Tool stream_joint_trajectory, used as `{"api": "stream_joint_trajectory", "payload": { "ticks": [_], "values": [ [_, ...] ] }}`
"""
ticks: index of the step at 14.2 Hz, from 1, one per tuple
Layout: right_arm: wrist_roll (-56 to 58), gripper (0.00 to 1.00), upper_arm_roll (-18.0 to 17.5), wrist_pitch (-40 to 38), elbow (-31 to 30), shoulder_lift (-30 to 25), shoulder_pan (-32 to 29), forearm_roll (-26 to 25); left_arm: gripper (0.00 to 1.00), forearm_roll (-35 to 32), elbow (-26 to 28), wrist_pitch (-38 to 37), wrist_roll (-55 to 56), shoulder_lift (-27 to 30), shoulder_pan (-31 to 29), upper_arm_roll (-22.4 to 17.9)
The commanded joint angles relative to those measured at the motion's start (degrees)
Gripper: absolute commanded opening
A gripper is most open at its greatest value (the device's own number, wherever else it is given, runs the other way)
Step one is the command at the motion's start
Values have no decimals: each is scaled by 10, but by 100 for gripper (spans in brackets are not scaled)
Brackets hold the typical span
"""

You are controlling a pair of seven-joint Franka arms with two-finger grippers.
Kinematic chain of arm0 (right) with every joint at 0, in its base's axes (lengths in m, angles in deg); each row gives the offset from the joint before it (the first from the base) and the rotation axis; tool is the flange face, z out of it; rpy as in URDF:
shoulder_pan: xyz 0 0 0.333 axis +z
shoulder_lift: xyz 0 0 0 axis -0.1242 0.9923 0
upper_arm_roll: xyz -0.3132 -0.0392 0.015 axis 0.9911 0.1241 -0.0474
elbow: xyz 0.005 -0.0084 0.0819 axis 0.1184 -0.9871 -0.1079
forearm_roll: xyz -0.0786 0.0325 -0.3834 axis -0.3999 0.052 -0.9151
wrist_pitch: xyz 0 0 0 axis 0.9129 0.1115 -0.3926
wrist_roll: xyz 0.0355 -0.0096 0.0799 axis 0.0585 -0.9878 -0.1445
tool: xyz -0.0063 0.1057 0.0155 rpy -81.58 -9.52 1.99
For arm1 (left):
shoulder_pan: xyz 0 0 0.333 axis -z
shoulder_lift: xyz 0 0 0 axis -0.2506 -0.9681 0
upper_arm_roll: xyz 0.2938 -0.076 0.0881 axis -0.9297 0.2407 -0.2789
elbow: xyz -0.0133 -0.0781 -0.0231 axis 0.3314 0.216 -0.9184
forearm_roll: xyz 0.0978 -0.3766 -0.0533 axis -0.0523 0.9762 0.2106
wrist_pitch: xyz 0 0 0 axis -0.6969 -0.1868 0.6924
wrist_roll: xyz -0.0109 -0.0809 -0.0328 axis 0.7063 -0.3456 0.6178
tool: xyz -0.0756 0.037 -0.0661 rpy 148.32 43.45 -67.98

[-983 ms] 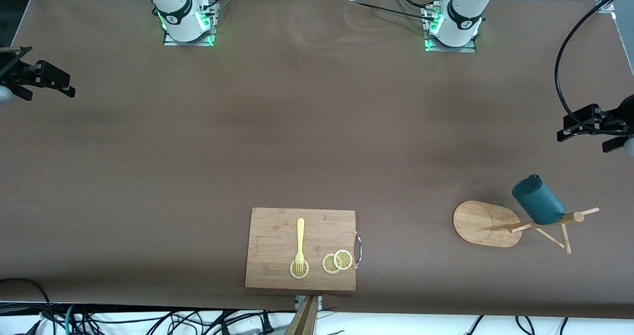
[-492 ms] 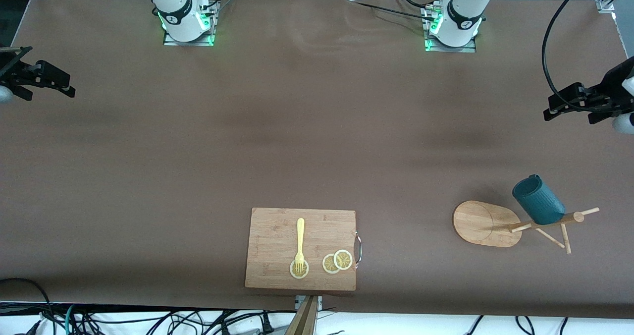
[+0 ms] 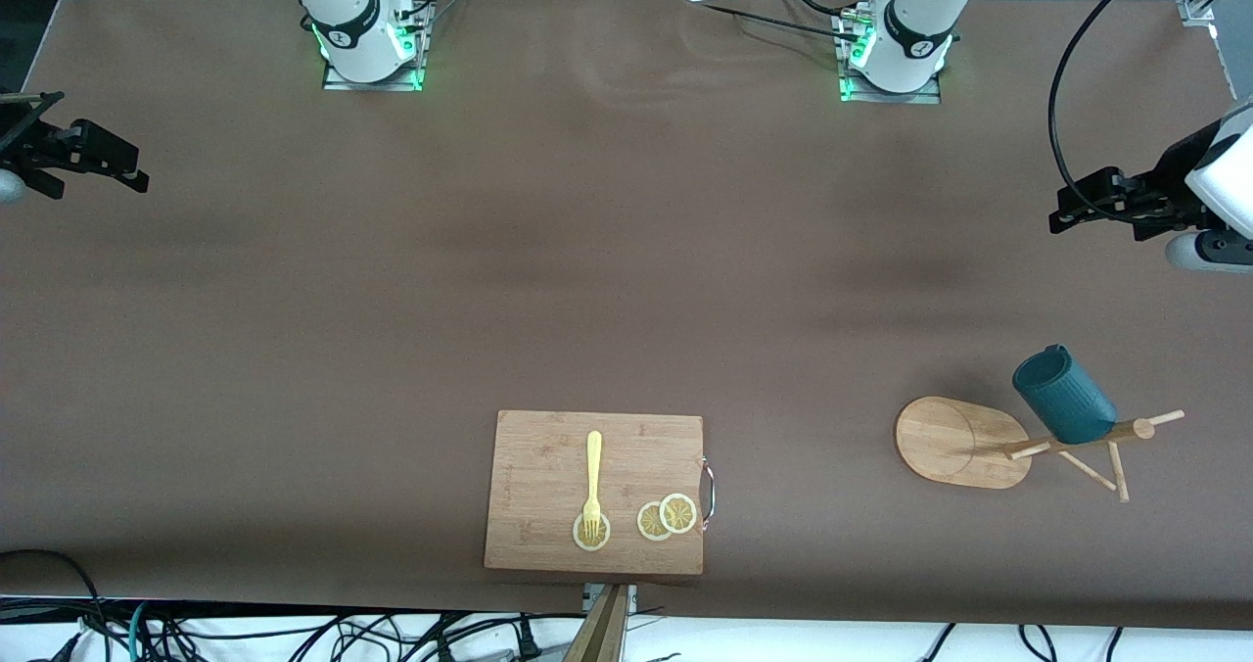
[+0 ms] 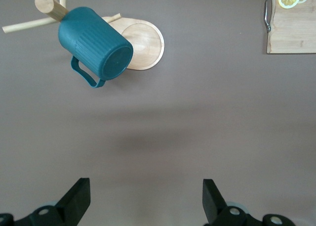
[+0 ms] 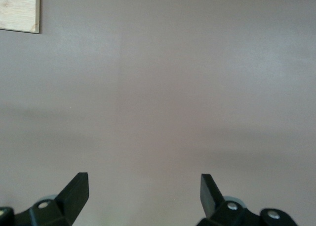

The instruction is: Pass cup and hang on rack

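The dark teal ribbed cup (image 3: 1065, 400) hangs tilted on a peg of the light wooden rack (image 3: 954, 442), near the left arm's end of the table. In the left wrist view the cup (image 4: 96, 50) shows its closed base and side handle, against the rack's pole, above the oval base (image 4: 147, 43). My left gripper (image 3: 1077, 202) is open and empty, up over bare table and well apart from the rack; its fingers (image 4: 79, 199) stand wide. My right gripper (image 3: 122, 165) is open and empty, waiting over the right arm's end of the table (image 5: 144, 194).
A bamboo cutting board (image 3: 594, 491) with a yellow fork (image 3: 593, 481) and lemon slices (image 3: 668, 517) lies near the front camera's edge of the table, at mid-length. A black cable (image 3: 1062, 84) loops above the left arm's hand.
My left gripper has drawn away from the rack toward the robots' side of the table. The cup stays hanging on the rack. The right arm has not moved.
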State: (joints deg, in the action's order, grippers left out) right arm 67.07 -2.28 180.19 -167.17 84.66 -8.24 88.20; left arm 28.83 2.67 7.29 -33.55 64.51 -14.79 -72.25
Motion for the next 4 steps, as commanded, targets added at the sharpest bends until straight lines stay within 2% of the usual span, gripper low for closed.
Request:
{"api": "stream_joint_trajectory", "payload": {
  "ticks": [1,4],
  "values": [
    [-3,100,0,-8,10,3,1,7,100,-22,3,-5,0,3,-5,11],
    [-3,100,0,-8,10,3,1,7,100,-22,1,-4,2,3,-4,10]
  ]
}}
